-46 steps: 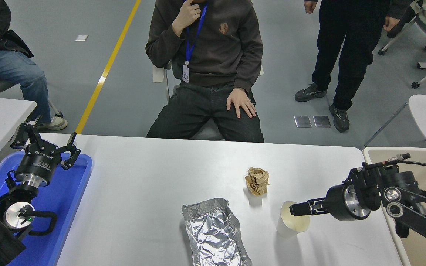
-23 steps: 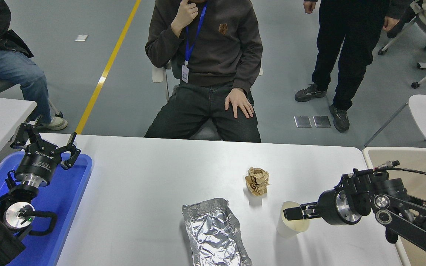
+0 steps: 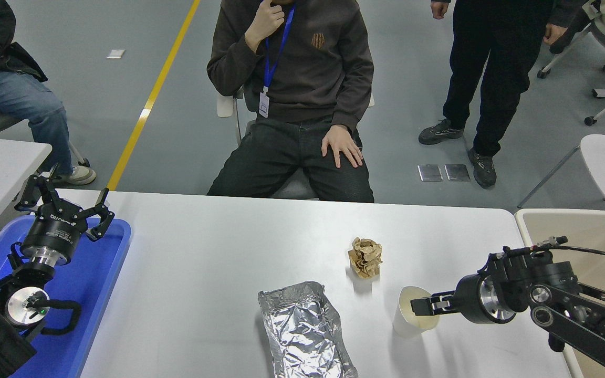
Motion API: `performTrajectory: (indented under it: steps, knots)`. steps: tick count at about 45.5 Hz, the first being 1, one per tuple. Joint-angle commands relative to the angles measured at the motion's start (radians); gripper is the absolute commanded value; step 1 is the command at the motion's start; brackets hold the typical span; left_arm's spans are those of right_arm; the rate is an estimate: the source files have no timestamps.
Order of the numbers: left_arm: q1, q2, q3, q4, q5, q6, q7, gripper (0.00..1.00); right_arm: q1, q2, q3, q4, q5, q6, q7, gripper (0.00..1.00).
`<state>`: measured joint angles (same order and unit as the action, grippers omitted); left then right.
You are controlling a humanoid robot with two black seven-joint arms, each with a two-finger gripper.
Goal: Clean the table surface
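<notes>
Hanging spread-fingered over the blue tray (image 3: pixel 103 273), the left gripper (image 3: pixel 66 202) idles, while crumpled foil (image 3: pixel 305 331), a paper ball (image 3: pixel 365 256) and a cup (image 3: pixel 413 312) litter the table surface (image 3: pixel 202 252), the right gripper (image 3: pixel 422 306) apparently pinching the cup's rim for removal.

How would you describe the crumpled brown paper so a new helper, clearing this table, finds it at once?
Start at the white table surface and look right of its middle. Just beyond the foil sheet and the white paper cup sits the crumpled brown paper. It is the only tan, balled-up item; its neighbours are shiny silver and smooth white.
</notes>
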<state>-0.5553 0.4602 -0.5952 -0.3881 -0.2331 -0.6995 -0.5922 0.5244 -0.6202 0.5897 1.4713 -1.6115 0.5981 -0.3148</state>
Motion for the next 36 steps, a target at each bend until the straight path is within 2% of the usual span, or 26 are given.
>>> performTrajectory:
  steps: [1, 8, 22, 36]
  knots:
    - [0.000, 0.000, 0.000, 0.000, 0.000, 0.000, -0.001, 1.00, -0.004, -0.004, -0.001, -0.002, -0.013, 0.000, -0.004, 0.00]
    - [0.000, 0.000, 0.000, 0.000, 0.000, 0.000, 0.000, 1.00, -0.003, -0.018, 0.013, -0.002, 0.005, 0.002, -0.004, 0.00]
    - [0.000, 0.000, 0.000, 0.000, 0.000, 0.000, 0.000, 1.00, 0.020, -0.081, 0.019, 0.030, 0.146, 0.009, -0.004, 0.00]
    - [0.000, 0.000, 0.000, 0.000, 0.000, 0.000, -0.001, 1.00, 0.118, -0.188, 0.056, 0.104, 0.306, 0.058, 0.005, 0.00]
